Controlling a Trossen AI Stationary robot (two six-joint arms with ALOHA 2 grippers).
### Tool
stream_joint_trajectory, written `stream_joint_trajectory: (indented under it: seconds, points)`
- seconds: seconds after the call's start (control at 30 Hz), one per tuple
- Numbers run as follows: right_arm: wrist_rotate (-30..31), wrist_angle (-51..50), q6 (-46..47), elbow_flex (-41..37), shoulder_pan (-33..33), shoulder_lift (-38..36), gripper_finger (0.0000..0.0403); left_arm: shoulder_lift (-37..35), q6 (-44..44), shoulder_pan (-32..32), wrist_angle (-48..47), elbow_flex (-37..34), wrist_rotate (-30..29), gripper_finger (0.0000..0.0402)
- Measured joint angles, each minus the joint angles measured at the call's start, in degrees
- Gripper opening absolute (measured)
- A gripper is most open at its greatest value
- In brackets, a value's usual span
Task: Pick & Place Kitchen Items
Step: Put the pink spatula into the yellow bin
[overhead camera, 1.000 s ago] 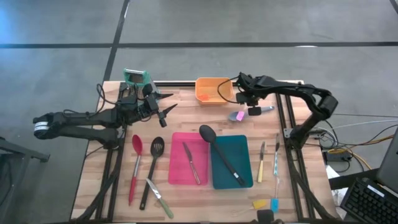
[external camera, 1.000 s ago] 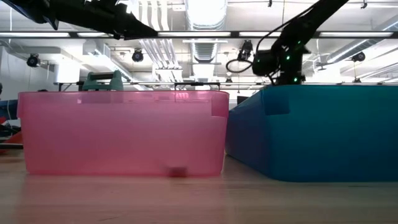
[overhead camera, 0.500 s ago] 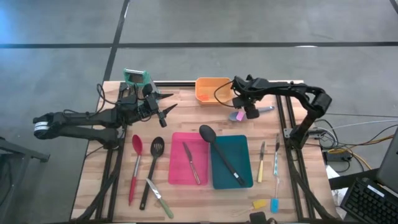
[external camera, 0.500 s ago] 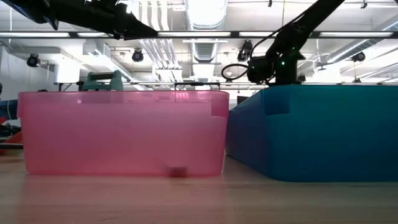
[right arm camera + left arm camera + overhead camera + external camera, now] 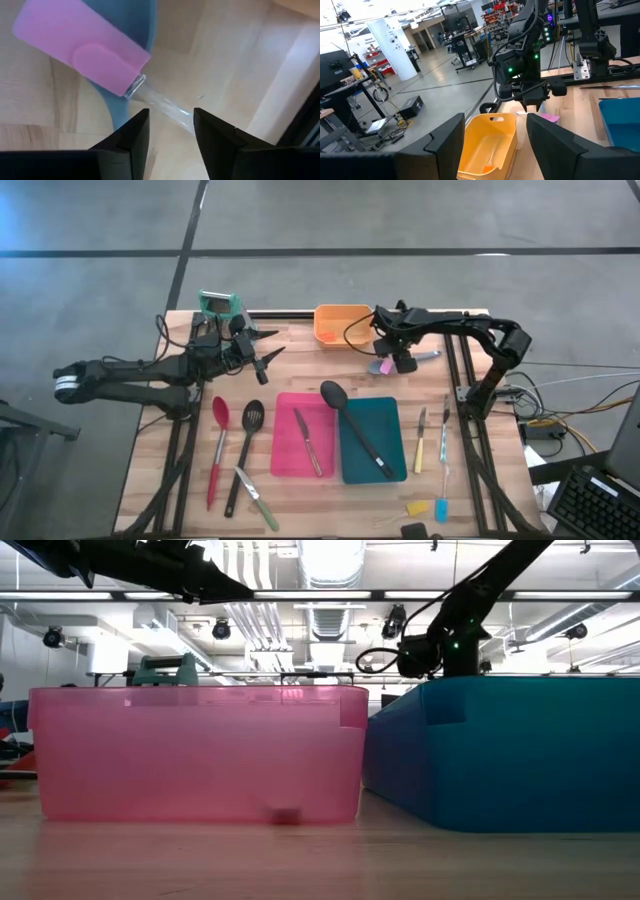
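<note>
My right gripper (image 5: 400, 361) is open at the far right of the table, over a pink spatula (image 5: 383, 366) with a clear handle (image 5: 160, 102). Its fingers stand on either side of that handle. The spatula's head (image 5: 80, 45) lies on a grey-blue spoon (image 5: 129, 65). My left gripper (image 5: 266, 361) is open and empty at the far left. A red spoon (image 5: 217, 445), a black slotted spatula (image 5: 246, 450) and a small knife (image 5: 256, 497) lie at the near left. A black spoon (image 5: 355, 427) lies across the teal tray (image 5: 392, 465).
A pink tray (image 5: 285, 460) holds a knife (image 5: 308, 443). An orange basket (image 5: 342, 323) and a teal-topped grater (image 5: 220, 306) stand at the far edge. Two slim knives (image 5: 432, 440) lie right of the teal tray, and yellow and blue pieces (image 5: 428, 508) lie near the front edge.
My right gripper has gone toward the table's near edge and a little down, and now stands over the pink spatula's clear handle.
</note>
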Motion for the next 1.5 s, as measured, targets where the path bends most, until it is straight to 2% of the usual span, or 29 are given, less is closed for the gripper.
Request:
stream_joint_trajectory:
  seconds: [0.23,0.53,1.0,1.1,1.3,1.4,1.5]
  points:
    - [0.01,0.65,-0.19,-2.18,0.0,0.0,0.012,0.0,-0.02,0.0,0.0,0.0,0.0,0.0218]
    - [0.07,7.32,-0.46,-3.6,0.02,0.0,0.0105,0.0,-0.02,0.02,0.0,0.0,0.0,0.0218]
    - [-0.58,8.21,-1.71,-4.09,0.02,2.29,0.008,0.0,-0.24,0.0,0.0,0.0,0.0,0.0218]
    - [1.5,8.12,-1.64,-4.04,0.22,2.52,0.0087,0.0,-0.24,0.0,0.0,0.0,-0.02,0.0218]
    - [5.0,6.63,2.19,-3.54,0.03,-0.64,0.0127,0.0,-0.24,0.0,0.0,0.0,0.0,0.0218]
    - [5.42,5.74,7.13,-2.67,0.17,-2.38,0.0144,0.0,-0.25,0.0,0.02,0.0,0.0,0.0218]
    - [4.83,5.95,16.95,-1.08,0.11,-4.16,0.0155,0.0,-0.68,0.0,0.02,0.0,0.0,0.0218]
